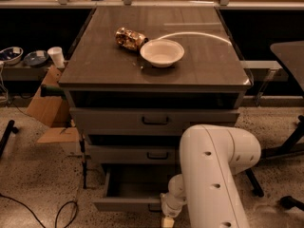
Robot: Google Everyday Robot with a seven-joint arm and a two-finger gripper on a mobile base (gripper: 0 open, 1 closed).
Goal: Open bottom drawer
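The bottom drawer (124, 204) is the lowest of three grey drawers in the cabinet. It stands pulled out, with its dark inside (137, 183) showing. Its handle is partly hidden behind my arm. My gripper (166, 219) is at the right part of the drawer's front edge, low in the view, below the white wrist (173, 201). The big white arm (213, 175) covers the cabinet's lower right side.
The middle drawer (133, 154) and top drawer (118, 120) are shut. A white bowl (162, 52) and a crumpled bag (130, 38) lie on the cabinet top. A cardboard box (47, 108) and floor cables (61, 213) are on the left. A chair base (285, 148) is on the right.
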